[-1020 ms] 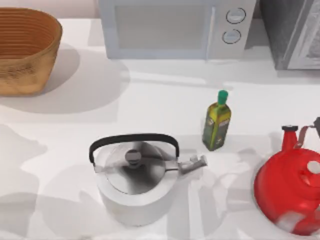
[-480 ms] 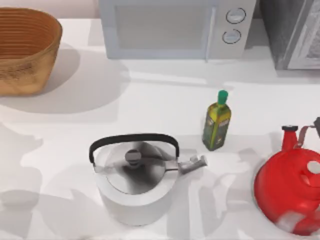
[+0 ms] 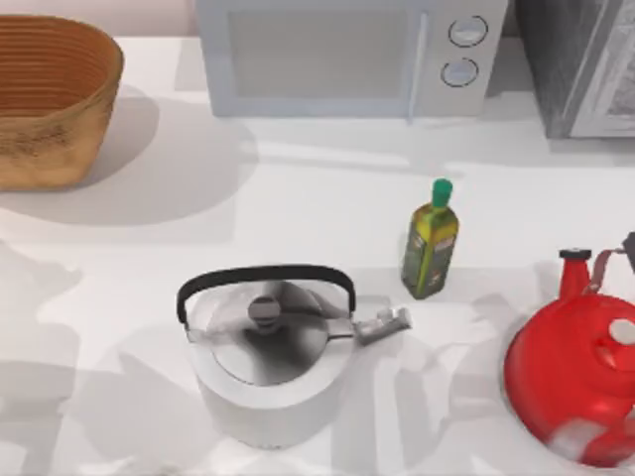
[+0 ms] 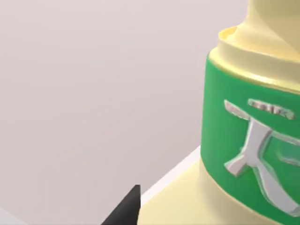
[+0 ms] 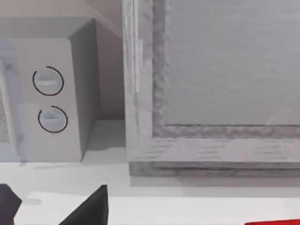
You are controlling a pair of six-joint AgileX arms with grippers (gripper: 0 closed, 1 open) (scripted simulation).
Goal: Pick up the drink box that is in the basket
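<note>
Left tool is right at the drink box, which is looming just ahead, though whether that's over by the basket or clear of it isn't plain. Can't tell if the tool's apart or clamped.

A tan-brown basket with a ribbed weave is seen on a white table. A green bottle is topped by a green cap. A silver kettle with a black handle, a red kettle and a pale grey microwave are shown. A cream-yellow drink box is banded in green with silver marks.
</note>
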